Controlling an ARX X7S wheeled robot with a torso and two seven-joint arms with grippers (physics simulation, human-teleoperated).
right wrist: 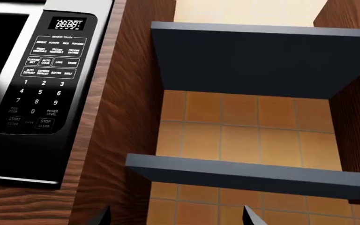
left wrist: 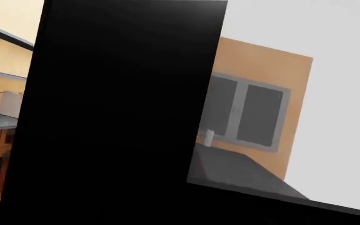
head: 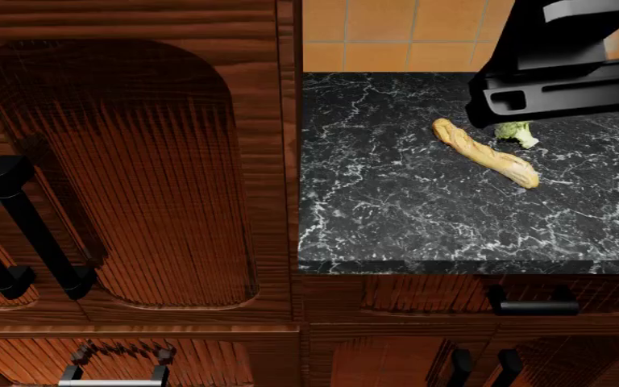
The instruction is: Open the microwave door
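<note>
1. The microwave (right wrist: 24, 89) sat at nine o'clock in my right wrist view, built into a wooden cabinet; I saw its keypad (right wrist: 45, 79) and a strip of dark door glass at the far edge.
2. No door handle showed in any view, so I judged the grip point lay along the door's edge next to the keypad, or else a press-to-open button.
3. My right jaws (right wrist: 170, 216) stood open, only the two tips showing at six o'clock, pointed at the shelves (right wrist: 243, 173) and tiled wall, not at the microwave.
4. My left jaws were not in view: a black slab filled most of the left wrist view, so I could not tell their state.
5. I judged the door rigid and hinged, light to swing but with a latch needing a firm pull; the glossy front looked slippery.
6. In the head view, a bread loaf (head: 485, 152) and broccoli (head: 516, 133) lay on the bench (head: 396, 210) at two o'clock.
</note>
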